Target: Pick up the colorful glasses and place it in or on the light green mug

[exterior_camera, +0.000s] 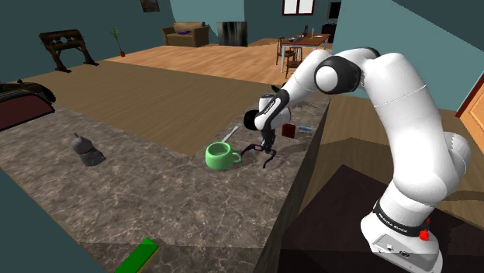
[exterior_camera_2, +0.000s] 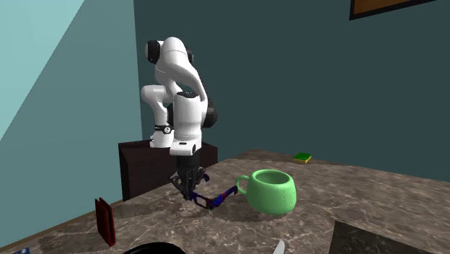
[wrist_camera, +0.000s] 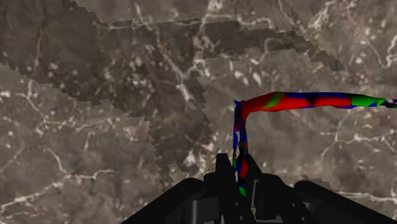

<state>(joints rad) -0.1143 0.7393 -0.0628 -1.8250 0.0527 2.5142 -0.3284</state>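
Observation:
The colourful glasses (exterior_camera_2: 215, 198), patterned red, blue and green, hang from my gripper (exterior_camera_2: 189, 189), which is shut on one part of the frame. In the wrist view the two black fingers (wrist_camera: 222, 167) clasp the glasses (wrist_camera: 286, 102), whose temple juts out sideways over the marbled counter. In the shoulder view the gripper (exterior_camera: 267, 146) points straight down and holds the glasses (exterior_camera: 262, 155) low over the counter, just to the right of the light green mug (exterior_camera: 222, 156). The mug (exterior_camera_2: 271, 191) stands upright with its handle towards the glasses.
A dark red box (exterior_camera: 289, 130) stands behind the gripper near the counter's (exterior_camera: 155, 209) edge. A white utensil (exterior_camera: 231, 133) lies beyond the mug. A grey object (exterior_camera: 85, 151) sits at the shoulder view's left, and a green book (exterior_camera: 140, 254) lies near the front.

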